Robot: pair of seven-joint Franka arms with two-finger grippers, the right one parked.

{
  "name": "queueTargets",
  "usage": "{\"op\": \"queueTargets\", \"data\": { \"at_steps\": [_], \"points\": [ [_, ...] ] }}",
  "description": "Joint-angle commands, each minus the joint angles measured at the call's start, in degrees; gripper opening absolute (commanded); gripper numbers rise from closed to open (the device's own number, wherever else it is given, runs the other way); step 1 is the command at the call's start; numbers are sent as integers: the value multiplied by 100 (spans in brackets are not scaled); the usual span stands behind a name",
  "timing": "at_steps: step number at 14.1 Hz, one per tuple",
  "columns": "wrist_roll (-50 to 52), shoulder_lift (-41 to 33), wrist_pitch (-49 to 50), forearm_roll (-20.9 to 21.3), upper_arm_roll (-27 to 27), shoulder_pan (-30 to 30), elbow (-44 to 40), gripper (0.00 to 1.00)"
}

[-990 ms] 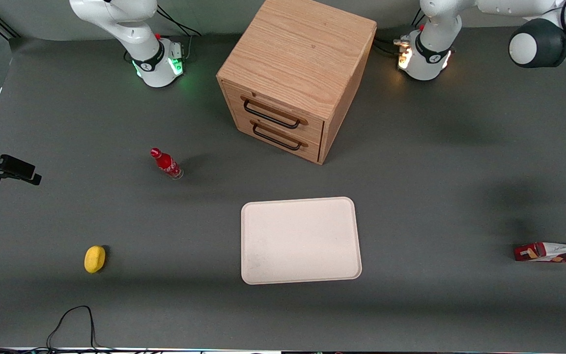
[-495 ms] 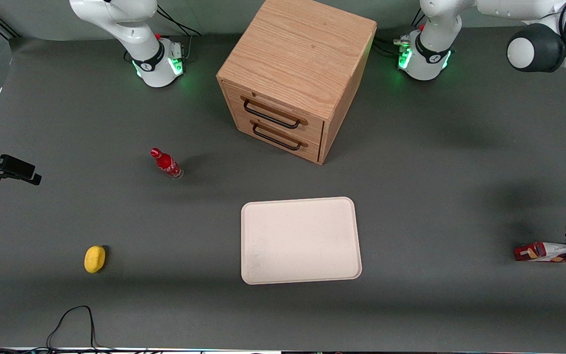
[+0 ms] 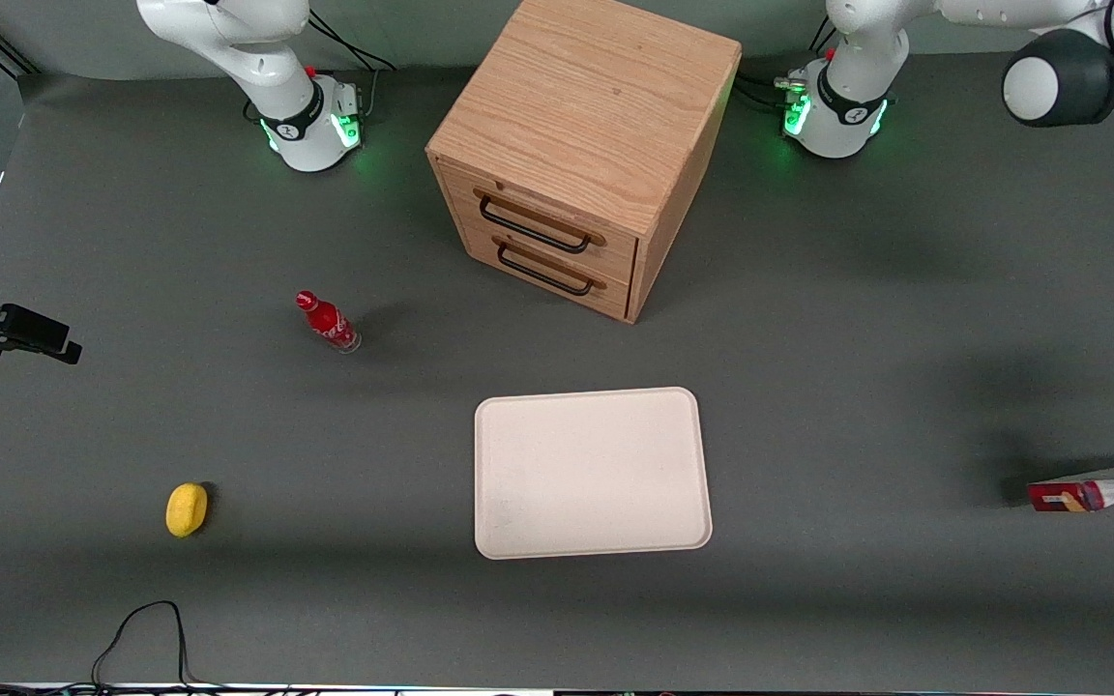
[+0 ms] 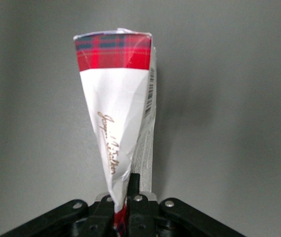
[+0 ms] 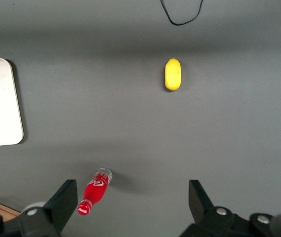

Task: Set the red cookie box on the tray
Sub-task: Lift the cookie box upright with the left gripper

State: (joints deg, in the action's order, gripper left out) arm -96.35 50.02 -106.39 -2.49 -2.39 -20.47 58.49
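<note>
Claw pinches long dark-red cookie carton by one crushed end, at working arm's end of tabletop, well apart from cream-beige flat tray. Risk: thin end-grip lets carton swing or slip in transit.

wooden two-drawer cabinet, red bottle, yellow lemon

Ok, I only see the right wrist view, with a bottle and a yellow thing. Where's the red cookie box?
Observer: The red cookie box is at the working arm's end of the table, well apart from the tray.
Operator: Is the tool holding it?
Observer: Yes, the tool is shut on one end of it.
Operator: Is anything on the tray?
Observer: No, the whole tray is bare.
</note>
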Motion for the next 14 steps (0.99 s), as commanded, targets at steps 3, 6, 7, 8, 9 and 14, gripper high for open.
{"op": "queueTargets", "data": {
  "at_steps": [3, 6, 7, 8, 9, 14],
  "points": [
    [2183, -1352, 880, 37, -60, 393, 259, 0],
    [4767, -1906, 1830, 126, -34, 929, 269, 0],
    [5567, -2038, 1971, 117, -25, 1139, 269, 0],
    [6323, -2153, 2077, 82, -16, 1377, 269, 0],
    [7087, -2232, 2148, 56, 123, 1536, 269, 0],
    [11042, -2103, 1869, 108, 1204, 2387, 286, 0]
  ]
}}
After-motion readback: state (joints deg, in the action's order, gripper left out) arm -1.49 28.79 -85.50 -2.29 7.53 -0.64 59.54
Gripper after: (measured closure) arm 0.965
